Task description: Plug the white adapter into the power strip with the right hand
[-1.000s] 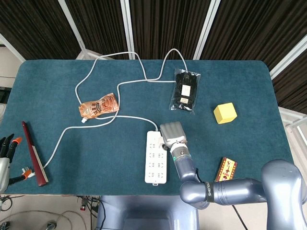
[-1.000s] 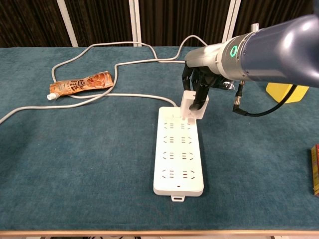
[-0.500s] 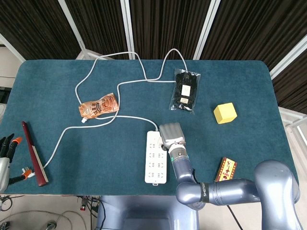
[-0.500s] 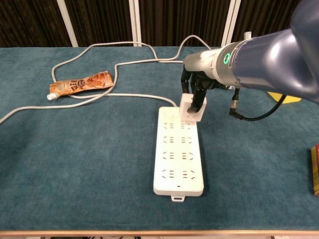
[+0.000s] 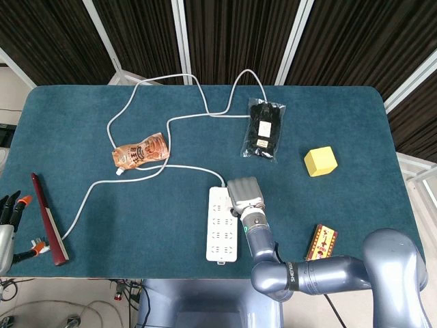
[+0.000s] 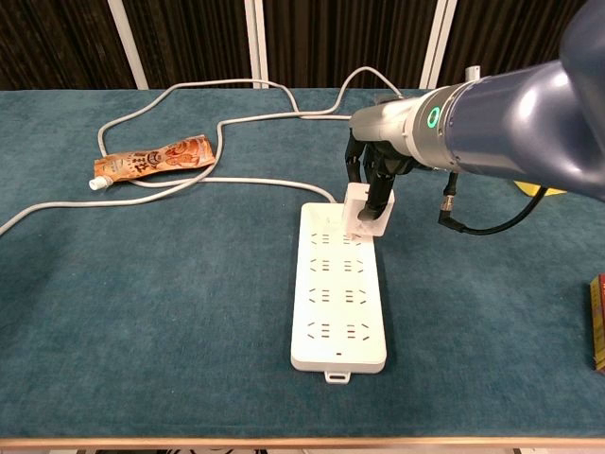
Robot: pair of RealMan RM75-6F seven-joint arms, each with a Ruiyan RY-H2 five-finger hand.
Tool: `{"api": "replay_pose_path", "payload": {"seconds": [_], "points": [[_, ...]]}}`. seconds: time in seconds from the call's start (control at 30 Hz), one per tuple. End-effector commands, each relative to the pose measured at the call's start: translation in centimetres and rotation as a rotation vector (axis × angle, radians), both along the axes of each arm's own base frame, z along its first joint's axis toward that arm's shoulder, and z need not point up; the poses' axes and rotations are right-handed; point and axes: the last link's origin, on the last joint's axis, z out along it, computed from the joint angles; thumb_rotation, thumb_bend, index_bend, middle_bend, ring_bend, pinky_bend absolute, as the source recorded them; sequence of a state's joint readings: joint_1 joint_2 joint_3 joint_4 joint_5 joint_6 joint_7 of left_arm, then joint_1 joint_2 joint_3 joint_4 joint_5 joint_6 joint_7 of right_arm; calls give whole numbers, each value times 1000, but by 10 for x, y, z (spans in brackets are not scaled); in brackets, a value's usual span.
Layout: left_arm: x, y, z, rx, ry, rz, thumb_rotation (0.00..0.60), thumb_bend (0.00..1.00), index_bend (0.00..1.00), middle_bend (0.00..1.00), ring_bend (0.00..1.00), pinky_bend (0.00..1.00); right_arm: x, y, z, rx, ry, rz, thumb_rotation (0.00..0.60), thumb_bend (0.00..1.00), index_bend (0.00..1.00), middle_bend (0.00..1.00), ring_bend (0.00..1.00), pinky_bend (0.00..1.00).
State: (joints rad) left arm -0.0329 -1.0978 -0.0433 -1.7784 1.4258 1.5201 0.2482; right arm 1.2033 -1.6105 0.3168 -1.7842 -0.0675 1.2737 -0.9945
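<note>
The white adapter [image 6: 367, 210] is held from above by the right hand [image 6: 373, 163], whose fingers [image 6: 374, 186] are pinched around its upper part, just right of the middle of the chest view. The adapter is poised at the far right corner of the power strip [image 6: 337, 293], its underside touching or almost touching the top row of sockets; whether the prongs have entered the slots cannot be told. In the head view the adapter is hidden beneath the right hand [image 5: 244, 194], which covers the upper right end of the power strip [image 5: 222, 229]. The pickup and carry are judged done; what is left is seating the plug fully and letting go. The left hand [image 5: 8, 222] is seen at the lower left edge of the head view, off the table [image 5: 355, 143], its dark fingers apart and nothing held.
</note>
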Motion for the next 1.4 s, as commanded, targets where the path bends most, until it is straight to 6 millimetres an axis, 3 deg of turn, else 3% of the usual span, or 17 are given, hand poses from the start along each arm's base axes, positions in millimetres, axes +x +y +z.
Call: {"api": "replay_pose_path", "payload": {"seconds": [0.03, 1.4], "points": [[0, 0, 0, 0, 0, 1, 600, 100, 121, 0, 0, 0, 0, 1, -1, -1, 1, 2, 600, 703, 813, 757, 991, 1000], [-1, 1, 1, 3, -1, 3, 600, 100, 121, 0, 0, 0, -1, 4, -12, 5, 32, -8, 600, 703, 813, 757, 991, 1000]]}}
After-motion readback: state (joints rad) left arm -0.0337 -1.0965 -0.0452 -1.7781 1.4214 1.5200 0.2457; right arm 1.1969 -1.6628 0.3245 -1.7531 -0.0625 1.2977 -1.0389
